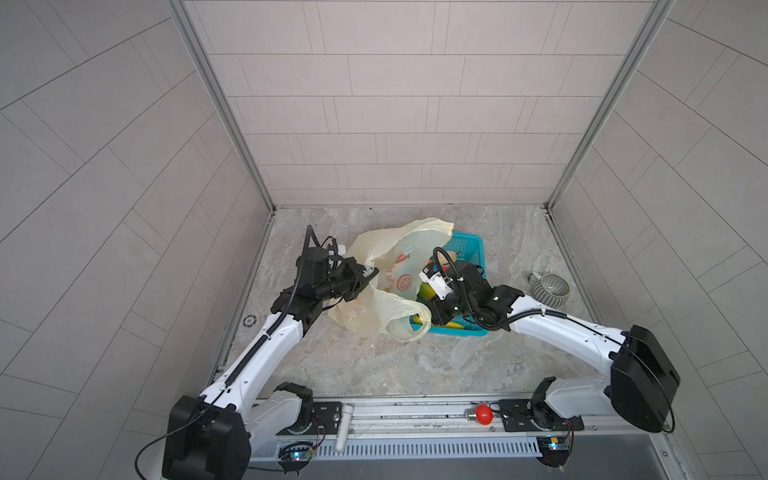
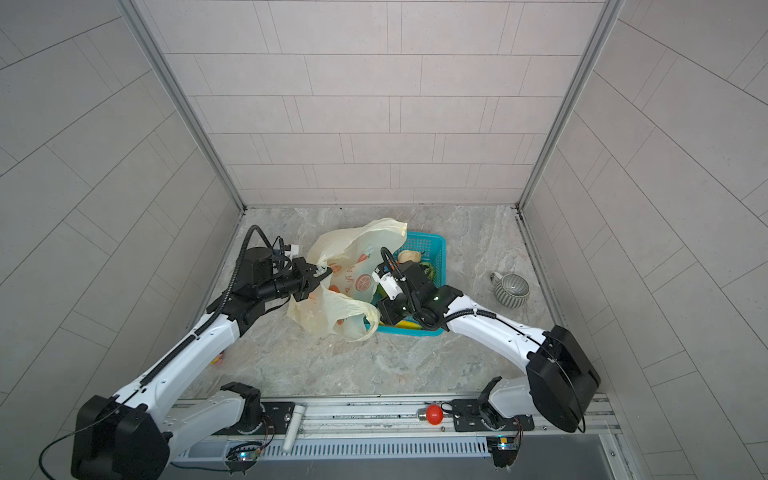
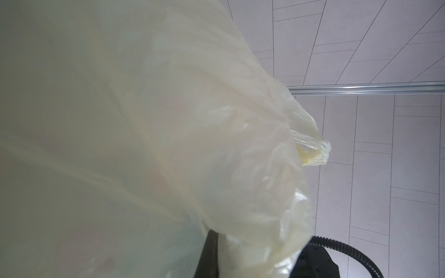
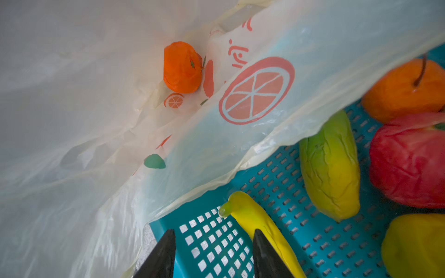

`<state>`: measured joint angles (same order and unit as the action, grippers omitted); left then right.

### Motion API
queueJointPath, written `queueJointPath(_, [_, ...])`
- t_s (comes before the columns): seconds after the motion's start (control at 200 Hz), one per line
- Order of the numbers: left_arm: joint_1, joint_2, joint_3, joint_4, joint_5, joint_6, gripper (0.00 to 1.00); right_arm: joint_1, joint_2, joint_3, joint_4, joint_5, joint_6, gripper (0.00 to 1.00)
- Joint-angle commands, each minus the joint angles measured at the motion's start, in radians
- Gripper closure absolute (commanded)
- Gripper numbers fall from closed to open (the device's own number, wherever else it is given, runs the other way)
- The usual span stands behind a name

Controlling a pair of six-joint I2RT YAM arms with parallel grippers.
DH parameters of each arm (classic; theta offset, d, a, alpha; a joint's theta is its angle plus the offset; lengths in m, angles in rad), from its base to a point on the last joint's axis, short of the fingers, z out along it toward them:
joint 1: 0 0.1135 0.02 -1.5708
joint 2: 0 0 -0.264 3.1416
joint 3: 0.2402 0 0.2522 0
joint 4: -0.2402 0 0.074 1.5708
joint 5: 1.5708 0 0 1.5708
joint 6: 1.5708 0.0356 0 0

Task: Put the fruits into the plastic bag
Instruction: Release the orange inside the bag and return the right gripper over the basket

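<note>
Left jaws pinch the plastic bag (image 1: 386,253) draped over the teal basket (image 1: 471,249), where the banana (image 4: 260,221) lies flat, stem toward the bag (an orange (image 4: 182,67) already inside), beside the parted, empty right jaws.

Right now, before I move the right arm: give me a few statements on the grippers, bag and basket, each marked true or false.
1. The left gripper is shut on the bag. True.
2. The basket is empty. False: a banana, a red fruit and others lie in it.
3. An orange fruit lies inside the bag. True.
4. The right gripper holds the banana. False: its jaws stand apart with only the basket floor between them; the banana lies beside one finger.
5. The mug is in the basket. False: it sits on the table, apart from the basket, on the right in both top views.
</note>
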<state>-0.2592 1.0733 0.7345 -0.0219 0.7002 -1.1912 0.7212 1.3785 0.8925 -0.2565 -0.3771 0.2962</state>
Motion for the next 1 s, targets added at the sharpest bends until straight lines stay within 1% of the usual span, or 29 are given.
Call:
queueJointPath(0.0, [0.005,0.002,0.038,-0.030,-0.010,0.036,1.00,0.025,0.036,0.035,0.014,0.051,-0.001,0.52])
queueJointPath(0.16, [0.005,0.002,0.042,-0.042,-0.015,0.044,1.00,0.030,0.075,0.036,0.018,0.109,0.002,0.52])
queueJointPath(0.335, [0.005,-0.002,0.047,-0.055,-0.011,0.051,1.00,0.030,0.119,0.049,0.014,0.140,-0.002,0.54])
queueJointPath(0.465, [0.005,-0.002,0.053,-0.068,-0.011,0.062,1.00,0.030,0.160,0.074,0.005,0.131,0.003,0.57])
queueJointPath(0.611, [0.005,0.002,0.055,-0.070,-0.012,0.065,1.00,0.031,0.212,0.131,-0.066,0.101,-0.009,0.62])
queueJointPath(0.676, [0.005,0.001,0.057,-0.072,-0.014,0.067,1.00,0.033,0.226,0.134,-0.069,0.093,-0.003,0.64])
queueJointPath(0.716, [0.006,0.003,0.056,-0.072,-0.015,0.068,1.00,0.036,0.228,0.126,-0.058,0.090,0.001,0.68])
queueJointPath(0.816, [0.005,0.005,0.056,-0.072,-0.016,0.068,1.00,0.035,0.227,0.117,-0.046,0.088,0.009,0.80])
queueJointPath(0.906, [0.005,0.006,0.056,-0.073,-0.017,0.070,1.00,0.035,0.221,0.119,-0.048,0.085,0.009,0.93])
queueJointPath(0.996, [0.006,0.007,0.055,-0.075,-0.017,0.071,1.00,0.035,0.197,0.120,-0.053,0.093,0.008,1.00])
